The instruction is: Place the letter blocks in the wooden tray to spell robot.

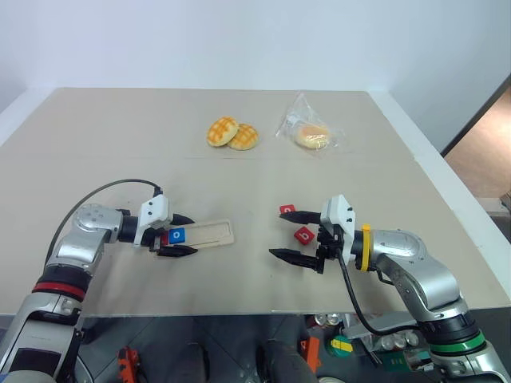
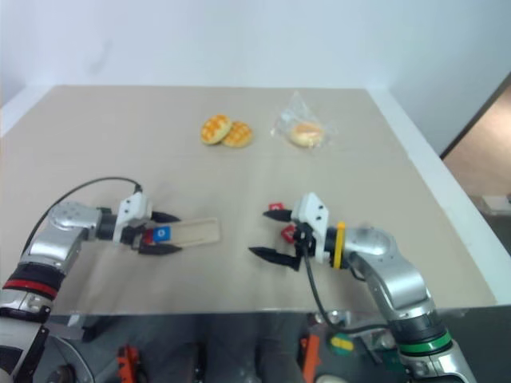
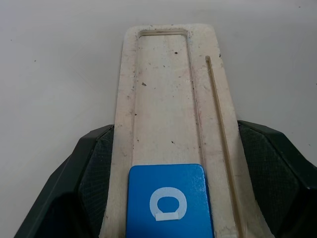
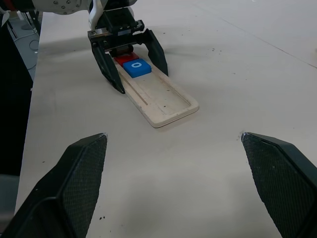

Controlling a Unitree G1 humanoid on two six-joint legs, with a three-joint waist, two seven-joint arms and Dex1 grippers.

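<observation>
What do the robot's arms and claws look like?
Both arms are shiny silver metal. The left arm has a red ring and a looping black cable. The right arm has a yellow ring near its wrist, a green ring further back, and a black cable hanging down. Each wrist has a white block, and each claw has two pointy black fingers.

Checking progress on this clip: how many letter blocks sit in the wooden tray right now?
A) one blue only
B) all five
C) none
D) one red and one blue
D: in the right wrist view a red block and a blue block lie side by side at one end of the wooden tray; the rest of its groove is bare.
</observation>
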